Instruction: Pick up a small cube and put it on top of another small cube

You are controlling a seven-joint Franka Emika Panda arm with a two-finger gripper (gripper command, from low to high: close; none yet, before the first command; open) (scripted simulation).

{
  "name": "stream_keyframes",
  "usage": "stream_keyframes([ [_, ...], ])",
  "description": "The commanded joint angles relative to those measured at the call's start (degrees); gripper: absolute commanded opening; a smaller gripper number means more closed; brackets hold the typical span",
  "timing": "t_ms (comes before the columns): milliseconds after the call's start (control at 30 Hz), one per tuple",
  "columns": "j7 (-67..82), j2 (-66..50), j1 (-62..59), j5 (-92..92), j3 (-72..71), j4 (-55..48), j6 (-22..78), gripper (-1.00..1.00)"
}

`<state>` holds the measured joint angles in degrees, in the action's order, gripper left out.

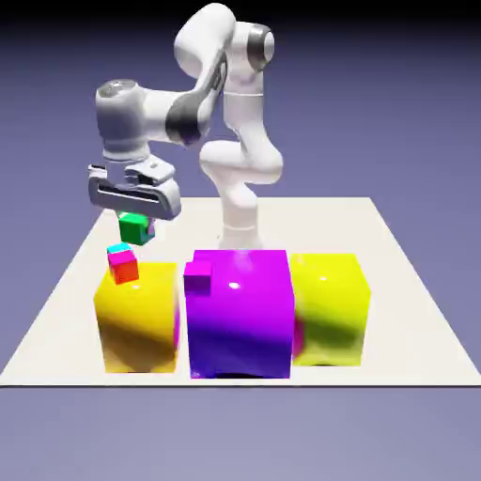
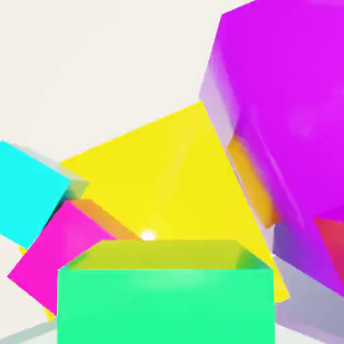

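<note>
Plain blue-violet backdrop (image 1: pixel 413 85), darker twd top; off-white tabletop (image 1: pixel 376 230), even light

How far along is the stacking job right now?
Done: the green cube is picked up, gripped in the shut hand and lifted clear. In hand: it hangs just above and slightly to the exterior view's right of the cyan-topped cube, which sits on the big yellow block. Left: lining up, lowering and releasing.

Hand view: small green cube (image 2: pixel 164 299) cut off by bottom edge, a fingertip showing on each side. Big glossy purple block (image 2: pixel 282 121) runs off top/right edges. Exterior view: green cube's top seemingly tucked betw. the jaws, partly hidden.
</note>
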<state>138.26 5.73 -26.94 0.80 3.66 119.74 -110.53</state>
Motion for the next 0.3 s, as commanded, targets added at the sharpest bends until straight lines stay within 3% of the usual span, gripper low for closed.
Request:
stream_keyframes([
  [0, 0.06, 0.00, -0.12, -0.18, 0.00, 0.00, 0.00, -1.00],
  [167, 0.19, -3.10, -0.17, -0.34, 0.07, 7.09, -10.19, -1.00],
  [200, 0.19, -3.10, -0.17, -0.34, 0.07, 7.10, -10.19, 1.00],
  [267, 0.16, -2.34, -0.16, -0.30, 0.05, 5.36, -7.70, 1.00],
])
